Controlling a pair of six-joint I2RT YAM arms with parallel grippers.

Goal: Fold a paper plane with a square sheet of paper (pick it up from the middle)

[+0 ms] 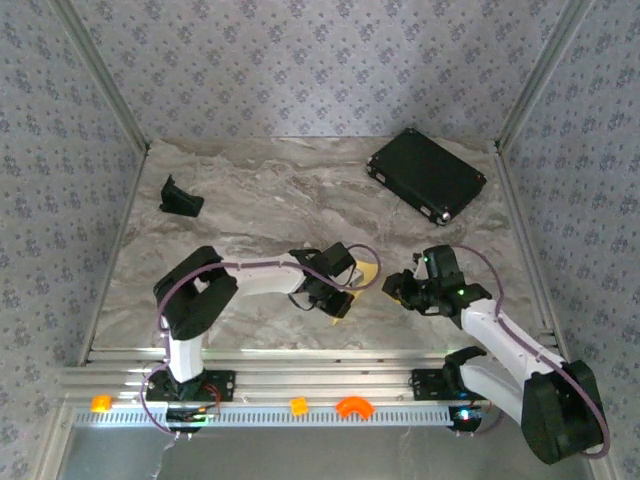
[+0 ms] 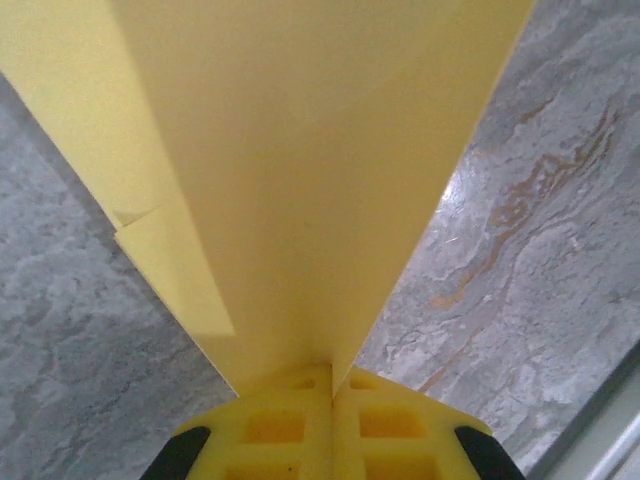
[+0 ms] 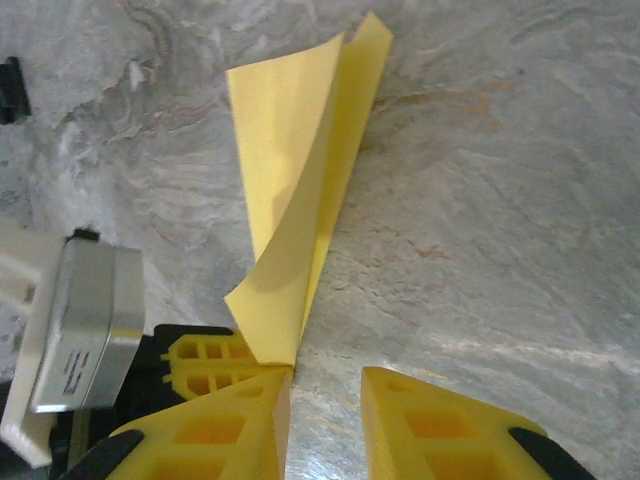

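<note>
The pale-yellow paper is folded into a long narrow shape with loose flaps. My left gripper is shut on its near end, and the paper fans upward from the closed yellow fingers. In the right wrist view the folded paper stands on edge over the marble, one flap curling open. My right gripper is open just beside the paper's lower end, its left finger close to the paper, with bare table between the fingers. From above, both grippers meet mid-table, the right gripper just right of the paper.
A black rectangular case lies at the back right. A small black holder sits at the back left. Small orange plastic pieces rest on the front rail. The left gripper's yellow fingers appear beside the paper in the right wrist view.
</note>
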